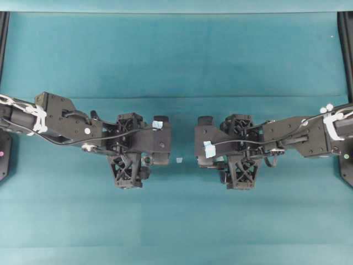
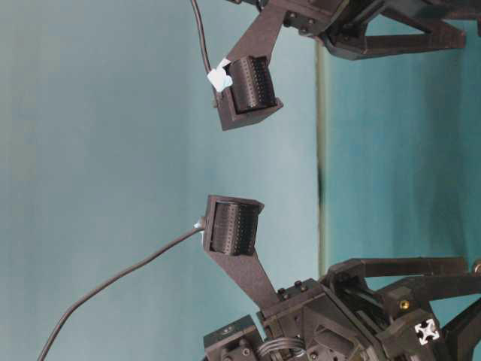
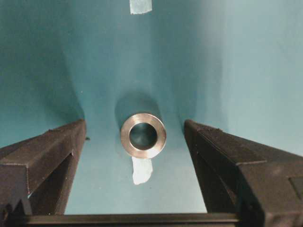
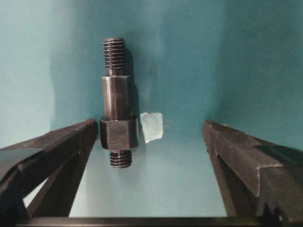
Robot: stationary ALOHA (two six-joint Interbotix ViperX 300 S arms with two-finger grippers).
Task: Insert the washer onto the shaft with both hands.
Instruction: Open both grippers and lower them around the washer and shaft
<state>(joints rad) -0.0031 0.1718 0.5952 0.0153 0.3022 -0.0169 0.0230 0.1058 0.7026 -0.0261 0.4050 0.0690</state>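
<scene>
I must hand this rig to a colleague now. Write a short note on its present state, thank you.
Left gripper: open, holds nothing; the washer stands on the mat between its fingers.
Right gripper: open, holds nothing; the shaft lies between its fingers, close to one of them.
Done: nothing picked up.
Left: grasp both parts, lift them, slide the washer onto the shaft.

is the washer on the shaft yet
No. The washer sits bare between the left gripper's open jaws; the shaft lies separately.
</scene>
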